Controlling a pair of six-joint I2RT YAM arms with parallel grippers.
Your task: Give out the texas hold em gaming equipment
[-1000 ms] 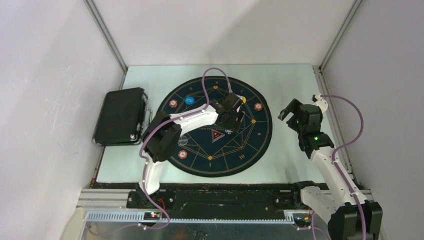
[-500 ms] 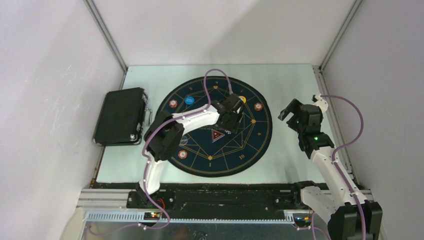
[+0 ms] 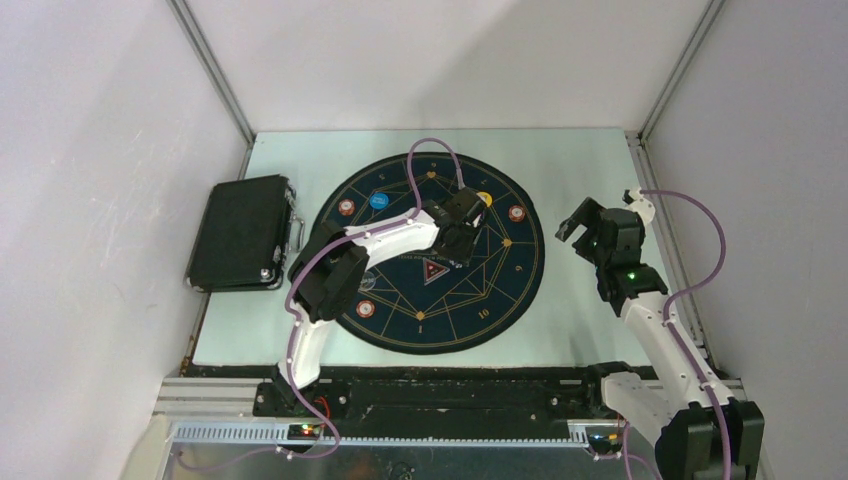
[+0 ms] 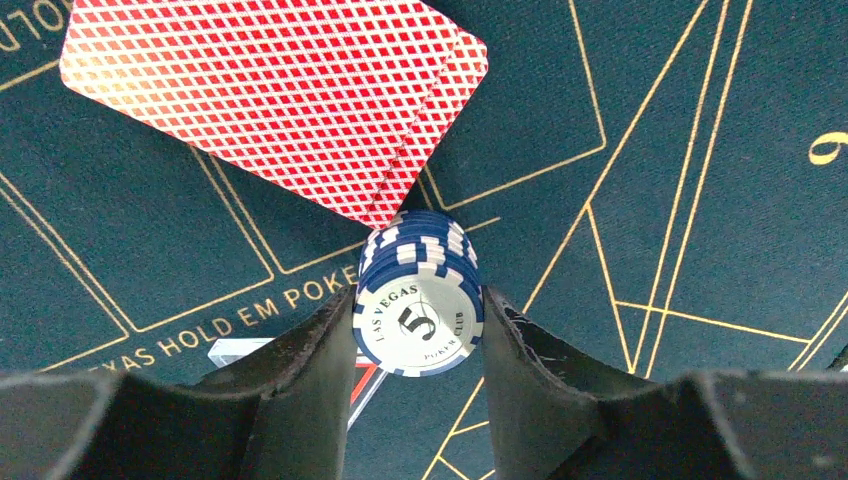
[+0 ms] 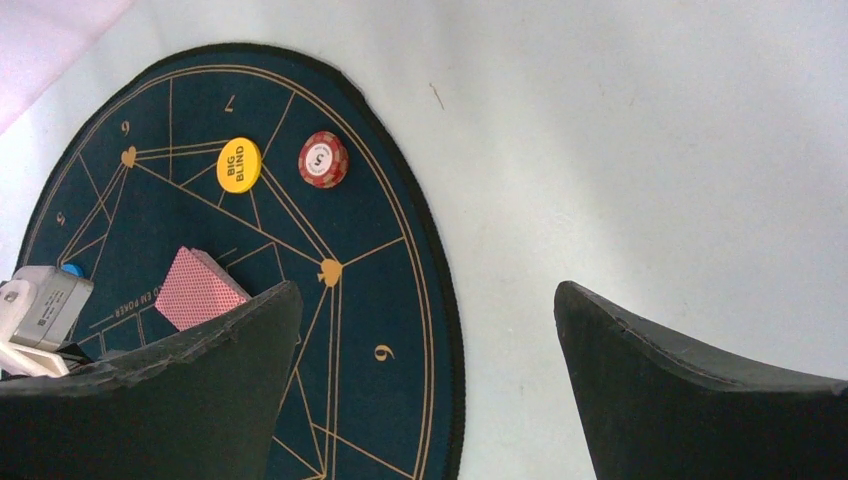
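Note:
In the left wrist view, a short stack of blue-and-white poker chips (image 4: 418,325) stands on the dark mat, and my left gripper (image 4: 417,298) is shut on it, a finger against each side. Pink-backed playing cards (image 4: 280,100) lie just beyond the stack. A corner of the red triangular token (image 4: 362,378) shows beside the left finger. From above, the left gripper (image 3: 462,232) is over the mat's centre, near the token (image 3: 434,271). My right gripper (image 3: 578,222) hangs open and empty off the mat's right edge. A yellow chip (image 5: 239,165) and a red-white chip (image 5: 323,159) lie on the mat's rim.
The round mat with gold lines (image 3: 480,300) covers the table's middle. A black case (image 3: 240,232) lies closed at the left. Single chips sit round the mat's left side: blue (image 3: 378,200), red-white (image 3: 346,207) and red-white (image 3: 366,308). Grey walls enclose the table.
The left gripper's fingers have narrowed onto the blue chip stack while the arm stayed over the mat's centre. The right arm has not moved.

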